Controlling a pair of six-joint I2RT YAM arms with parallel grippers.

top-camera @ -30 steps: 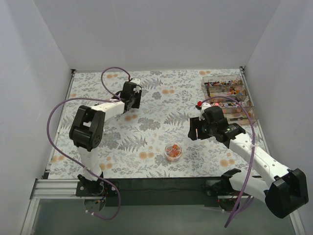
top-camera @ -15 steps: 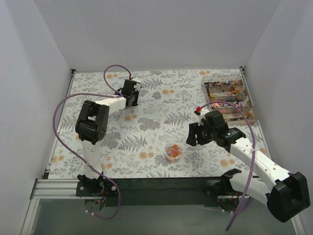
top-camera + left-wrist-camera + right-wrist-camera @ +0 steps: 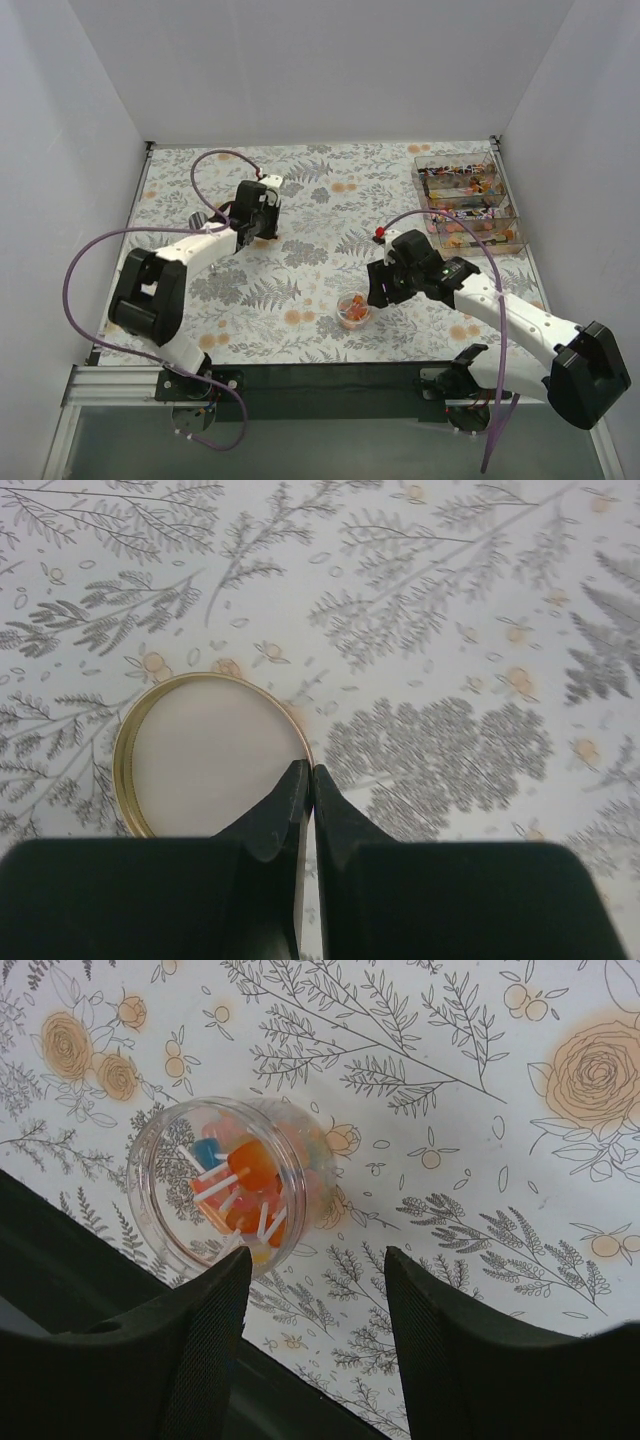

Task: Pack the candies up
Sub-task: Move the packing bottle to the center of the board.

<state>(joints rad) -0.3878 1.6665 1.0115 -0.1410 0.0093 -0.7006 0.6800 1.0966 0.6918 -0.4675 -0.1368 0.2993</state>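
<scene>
A small round clear jar stands open on the flowered table, holding orange, pink and blue candies with white sticks. In the top view the jar is near the front edge. My right gripper hovers open just right of it, nothing between its fingers; it is also in the top view. More candies fill the clear compartment boxes at the back right. My left gripper is shut on the right rim of the gold lid, which is held up off the table; in the top view the lid shows just left of the left gripper.
The table's dark front edge runs close below the jar. A second compartment box sits in front of the first. White walls close off the back and sides. Purple cables loop over both arms.
My left gripper has closed on the lid's rim and shifted slightly toward the front left. The right arm has swung left, bringing its open gripper beside the jar.
</scene>
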